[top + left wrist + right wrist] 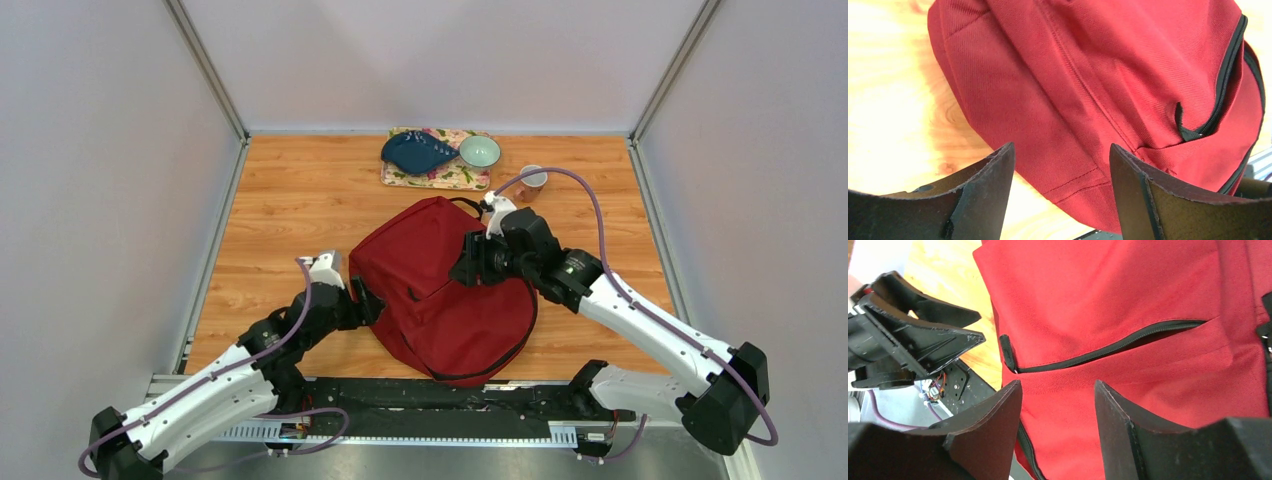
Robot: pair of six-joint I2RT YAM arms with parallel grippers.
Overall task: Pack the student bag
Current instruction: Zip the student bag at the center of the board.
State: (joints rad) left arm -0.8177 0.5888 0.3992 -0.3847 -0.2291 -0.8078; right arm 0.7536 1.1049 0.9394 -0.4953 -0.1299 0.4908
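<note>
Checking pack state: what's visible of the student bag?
The student bag is a large dark red woven-fabric backpack lying flat, front up, in the middle of the wooden table. The front pocket's black zipper is open, its edge gaping. A black strip runs along its near edge and a black loop shows at the far end. The left gripper is open at its left edge, the right gripper open above it; contact is unclear.

Wooden desk (280,220). Directly on it: one dark red student bag (440,290), centre; one floral tray (448,180), far edge; one cup (532,182) just beside the tray.
</note>
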